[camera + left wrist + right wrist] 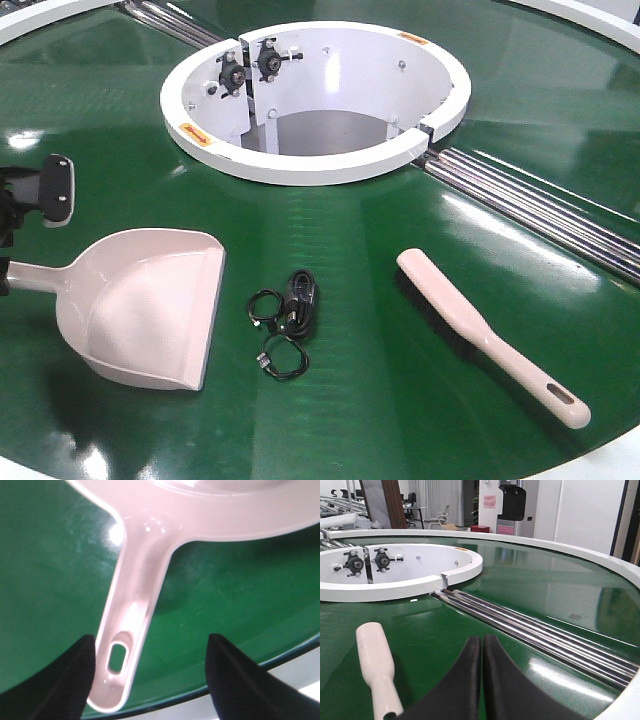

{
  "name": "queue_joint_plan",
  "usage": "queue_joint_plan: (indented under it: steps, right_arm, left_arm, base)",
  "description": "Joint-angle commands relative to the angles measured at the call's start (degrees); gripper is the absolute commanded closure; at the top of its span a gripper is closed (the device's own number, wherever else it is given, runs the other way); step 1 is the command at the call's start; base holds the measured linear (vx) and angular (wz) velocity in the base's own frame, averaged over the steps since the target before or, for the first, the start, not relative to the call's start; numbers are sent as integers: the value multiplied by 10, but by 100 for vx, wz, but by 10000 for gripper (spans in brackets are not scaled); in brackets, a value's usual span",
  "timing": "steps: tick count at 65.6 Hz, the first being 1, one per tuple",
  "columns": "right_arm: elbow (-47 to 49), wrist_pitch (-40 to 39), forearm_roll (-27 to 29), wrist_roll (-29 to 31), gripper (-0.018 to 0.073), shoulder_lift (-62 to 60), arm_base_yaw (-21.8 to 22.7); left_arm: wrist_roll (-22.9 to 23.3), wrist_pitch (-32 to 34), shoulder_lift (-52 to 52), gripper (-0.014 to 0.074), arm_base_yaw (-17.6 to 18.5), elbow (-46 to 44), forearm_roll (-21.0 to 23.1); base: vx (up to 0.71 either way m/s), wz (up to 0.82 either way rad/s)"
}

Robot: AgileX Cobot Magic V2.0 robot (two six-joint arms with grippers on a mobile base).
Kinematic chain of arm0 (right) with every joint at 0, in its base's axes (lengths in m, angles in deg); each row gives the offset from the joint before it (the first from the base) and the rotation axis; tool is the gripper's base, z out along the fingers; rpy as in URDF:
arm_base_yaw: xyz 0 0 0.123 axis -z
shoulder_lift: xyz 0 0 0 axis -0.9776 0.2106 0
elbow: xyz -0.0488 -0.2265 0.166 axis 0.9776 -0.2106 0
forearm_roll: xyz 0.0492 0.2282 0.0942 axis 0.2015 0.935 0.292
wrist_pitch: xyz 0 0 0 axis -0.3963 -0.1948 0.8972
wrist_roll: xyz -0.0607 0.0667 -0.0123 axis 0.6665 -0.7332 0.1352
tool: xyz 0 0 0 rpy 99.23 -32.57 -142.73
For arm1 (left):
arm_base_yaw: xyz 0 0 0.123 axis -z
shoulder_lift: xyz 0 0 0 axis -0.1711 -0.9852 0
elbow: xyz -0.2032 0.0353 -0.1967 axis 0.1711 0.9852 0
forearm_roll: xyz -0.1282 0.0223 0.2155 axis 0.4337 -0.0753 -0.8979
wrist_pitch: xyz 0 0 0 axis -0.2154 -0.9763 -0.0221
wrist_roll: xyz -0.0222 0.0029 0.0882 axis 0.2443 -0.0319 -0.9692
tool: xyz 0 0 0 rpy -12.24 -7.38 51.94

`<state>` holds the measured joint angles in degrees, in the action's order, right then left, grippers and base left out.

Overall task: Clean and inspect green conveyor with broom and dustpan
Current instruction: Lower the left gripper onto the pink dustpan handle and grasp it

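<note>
Lying flat on the glossy dark-green conveyor (380,400), the pale pink-beige plastic dustpan (150,310) has its wide scoop mouth facing the middle of the belt and its long straight handle running off toward the left gripper (150,637). In the left wrist view that gripper's two dark fingers (65,685) stand spread wide, one on each side of the handle's slotted end. The handle lies between them, close against the finger on the left of the picture and well apart from the other. Nothing is clamped, and whether the near finger touches it I cannot tell.

A small tangle of black cable (288,320) rests just beside the scoop's open edge. Beyond it lies the narrow pink-beige plastic broom (490,335), bristles down and set diagonally, well apart from the dustpan. The right gripper (482,640) has its fingers pressed together with nothing held, and the broom sits just to their left, apart from them. Metal rollers (540,205) run out from the white circular hub (200,140).
</note>
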<state>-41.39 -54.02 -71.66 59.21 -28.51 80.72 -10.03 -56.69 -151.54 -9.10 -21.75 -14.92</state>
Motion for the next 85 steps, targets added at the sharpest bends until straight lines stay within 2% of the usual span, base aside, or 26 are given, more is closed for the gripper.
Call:
queue_joint_plan:
  steps: [1,15,27,49,61,68,85]
  right_arm:
    - [-2,-40,0,1,568,-6,4]
    - [-2,-40,0,1,568,-6,4]
    - [-2,-40,0,1,568,-6,4]
    - [-2,-40,0,1,568,-6,4]
    - [-2,-40,0,1,568,-6,4]
    - [-2,-40,0,1,568,-6,4]
    - [-2,-40,0,1,568,-6,4]
  left_arm:
    - [-27,22,18,158,1,-17,-6]
    - [-32,52,-6,156,1,-17,-4]
    - [-80,56,-18,156,1,-17,-5]
    - [-85,91,-46,156,1,-17,-4]
    - [-85,82,-66,176,1,-17,-7]
    - [-86,72,-69,241,1,-17,-20]
    - [-85,55,-64,534,10,-18,-49]
  base:
    - [0,0]
    - [0,0]
    - [0,0]
    - [0,0]
    - [0,0]
    - [0,0]
    - [0,0]
